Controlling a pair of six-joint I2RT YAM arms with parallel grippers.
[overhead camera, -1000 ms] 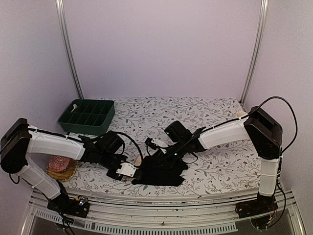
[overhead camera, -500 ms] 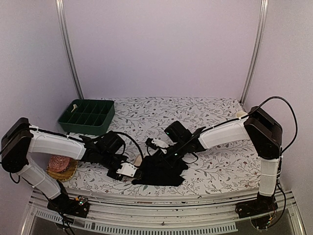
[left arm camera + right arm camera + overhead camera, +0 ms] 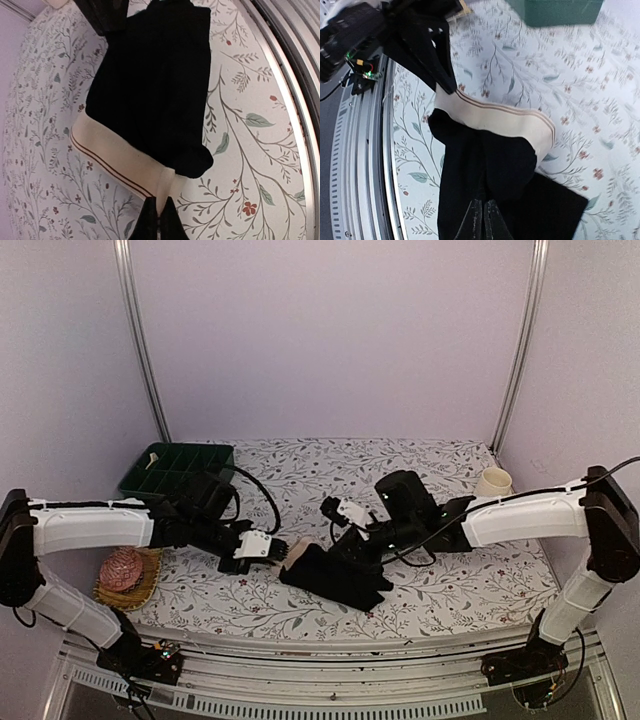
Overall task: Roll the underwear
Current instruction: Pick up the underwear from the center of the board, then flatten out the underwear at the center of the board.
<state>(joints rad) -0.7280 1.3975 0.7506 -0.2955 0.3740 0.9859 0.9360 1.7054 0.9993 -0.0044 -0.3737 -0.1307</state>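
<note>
Spread near the front edge of the floral table (image 3: 450,590), between both arms: black underwear (image 3: 335,578) with a cream-beige waistband (image 3: 112,155). Clamped tight on the cream corner with the left gripper (image 3: 160,214), probably to anchor it. Pinched shut on bunched black fabric with the right gripper (image 3: 482,210). Looks like setup for a fold or roll.

light: soft, even | shadows: faint | wrist edges: warped | underwear (image 3: 150,85): featureless black except waistband | right wrist: blurred
</note>
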